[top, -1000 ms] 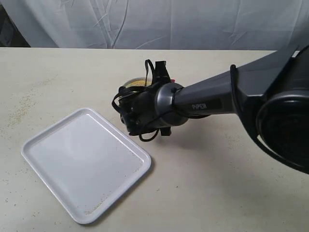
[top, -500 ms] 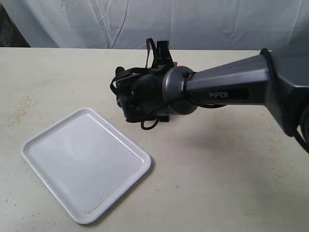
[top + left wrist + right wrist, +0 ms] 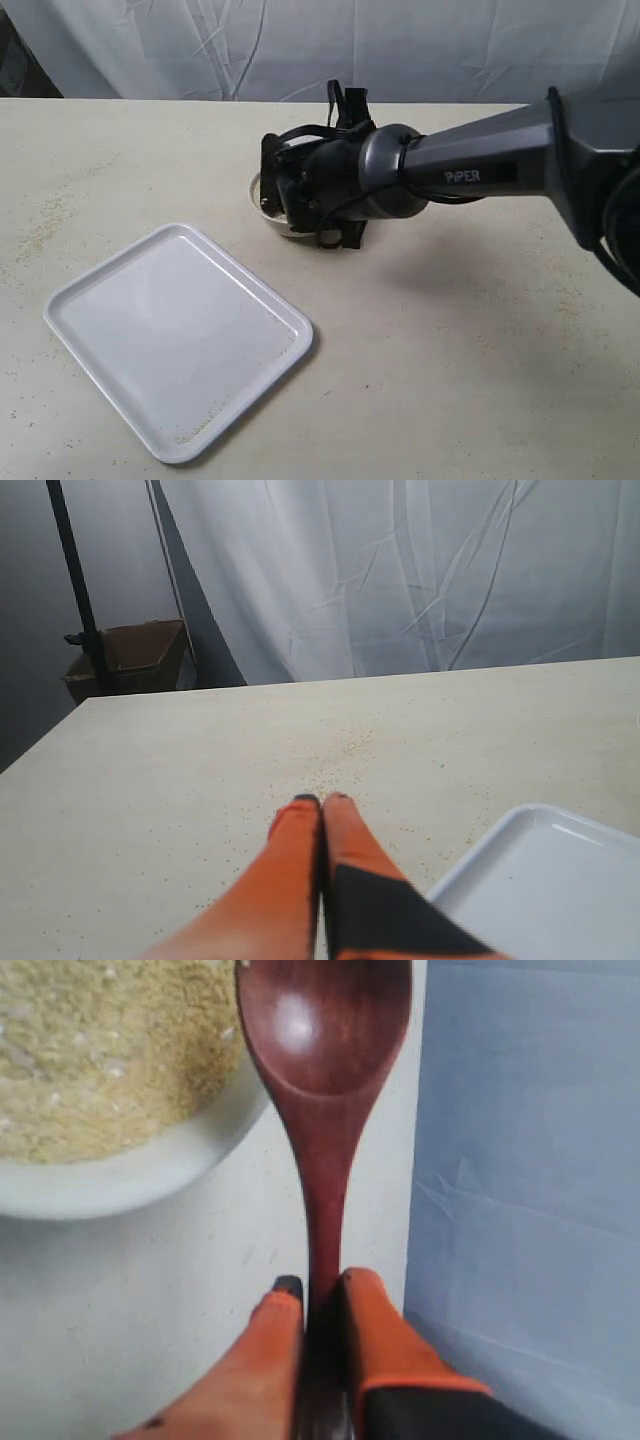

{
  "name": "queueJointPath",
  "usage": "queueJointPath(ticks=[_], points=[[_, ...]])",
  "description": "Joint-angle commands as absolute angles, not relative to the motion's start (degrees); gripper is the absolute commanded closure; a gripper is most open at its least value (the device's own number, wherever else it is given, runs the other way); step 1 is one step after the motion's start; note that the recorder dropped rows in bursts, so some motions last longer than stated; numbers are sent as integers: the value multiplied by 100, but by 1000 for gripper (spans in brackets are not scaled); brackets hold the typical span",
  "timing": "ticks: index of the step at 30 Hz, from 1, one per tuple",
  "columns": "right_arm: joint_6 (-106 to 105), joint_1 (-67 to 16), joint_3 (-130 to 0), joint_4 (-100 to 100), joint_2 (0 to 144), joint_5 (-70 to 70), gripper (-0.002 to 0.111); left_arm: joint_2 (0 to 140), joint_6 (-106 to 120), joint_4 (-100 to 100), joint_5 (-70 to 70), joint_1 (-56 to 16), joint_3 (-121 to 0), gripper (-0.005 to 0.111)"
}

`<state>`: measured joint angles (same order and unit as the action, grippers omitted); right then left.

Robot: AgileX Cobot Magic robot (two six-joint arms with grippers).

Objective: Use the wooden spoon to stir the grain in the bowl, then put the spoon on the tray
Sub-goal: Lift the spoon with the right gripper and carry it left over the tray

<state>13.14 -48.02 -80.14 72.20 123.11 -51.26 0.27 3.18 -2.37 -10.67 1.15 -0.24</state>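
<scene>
While the right gripper clamps the handle of the wooden spoon, its head overhangs the rim of the bowl holding grain; the tray lies nearby, toward the exterior view's lower left.

The wooden spoon is dark reddish-brown wood, smooth and glossy, with a highlight in its hollow. The grain looks dry, matt and finely granular against the smooth white rim of the bowl. Beside the bowl, the fingers of the right gripper are matt orange, plastic or rubber; the tray near the bowl is smooth white with a soft sheen, the table matt and speckled, and the backdrop behind the bowl creased white cloth.
</scene>
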Motion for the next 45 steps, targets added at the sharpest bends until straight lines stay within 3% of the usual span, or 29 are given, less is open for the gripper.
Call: queueJointPath(ticks=[1,22,45], points=[[1368,-4697,-8038,7144,12533,-5002,109,0,322,-245,-1036,97,0,106],[1354,-5162,-8038,6755,12340,-5303,109,0,322,-245,-1026,97,0,106],[1076,-5464,-8038,7713,12352,-6887,109,0,322,-245,-1026,97,0,106]])
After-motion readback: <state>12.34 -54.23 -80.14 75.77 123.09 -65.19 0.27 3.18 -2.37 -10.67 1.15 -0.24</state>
